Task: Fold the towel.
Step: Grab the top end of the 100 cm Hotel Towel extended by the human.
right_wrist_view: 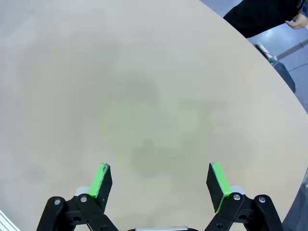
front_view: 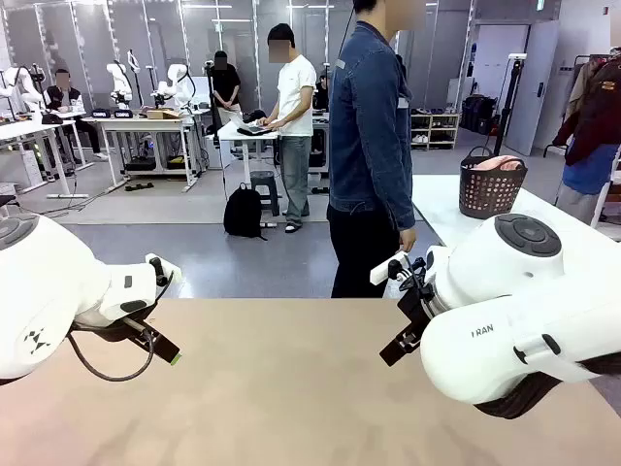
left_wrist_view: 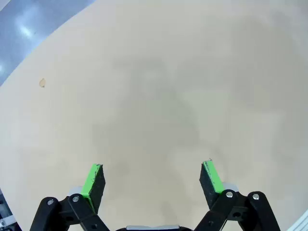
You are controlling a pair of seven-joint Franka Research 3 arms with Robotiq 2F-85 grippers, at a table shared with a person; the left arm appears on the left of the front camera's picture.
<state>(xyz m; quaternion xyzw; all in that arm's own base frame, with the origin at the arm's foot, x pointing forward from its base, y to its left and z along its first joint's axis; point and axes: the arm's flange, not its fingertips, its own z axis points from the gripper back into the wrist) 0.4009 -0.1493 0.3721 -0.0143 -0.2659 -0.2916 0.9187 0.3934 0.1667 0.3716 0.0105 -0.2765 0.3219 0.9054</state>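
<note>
Front view: left fingers (front_view: pixel 157 346) and right fingers (front_view: pixel 398 348) hang spread, empty, over the bare worktop (front_view: pixel 281 388), presumably awaiting the pink towel (front_view: pixel 497 163) in the basket (front_view: pixel 490 196).

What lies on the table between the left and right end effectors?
Nothing: in the front view, the smooth beige tabletop between the left end effector and the right end effector is bare.

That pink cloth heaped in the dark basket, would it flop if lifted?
The pink cloth lies in soft rounded humps over the basket rim, so it would probably sag and drape when lifted. Being cloth, it is likely light for its bulk. Crumpled like that, it seems unlikely to roll.
</note>
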